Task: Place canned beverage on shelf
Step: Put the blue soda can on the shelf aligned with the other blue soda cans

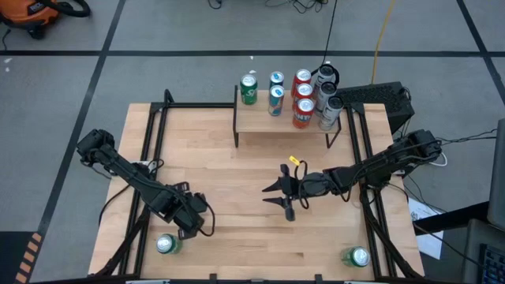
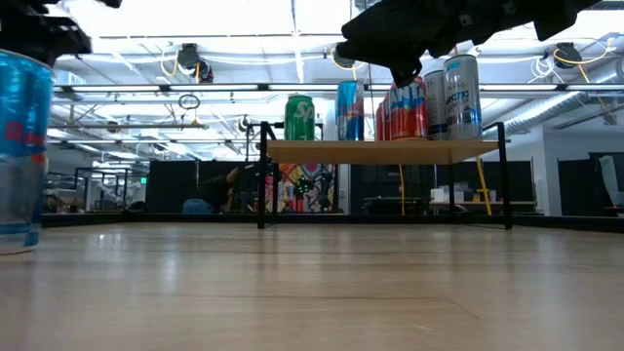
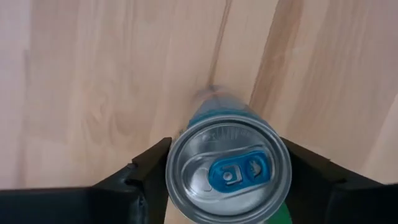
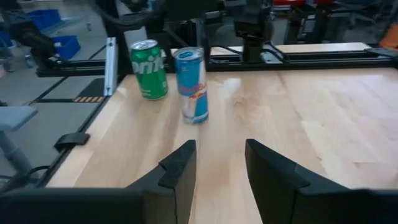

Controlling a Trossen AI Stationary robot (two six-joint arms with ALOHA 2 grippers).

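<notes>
Blue can between left gripper fingers — contact unclear, base hidden.

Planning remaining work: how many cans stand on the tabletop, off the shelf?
3: blue can under the left end effector, Sprite can beside it, green can at the front right corner.

Left tool hides the blue can from overhead; that can's lower body blurs in the wrist view and is cut by the low view's left edge.
</notes>
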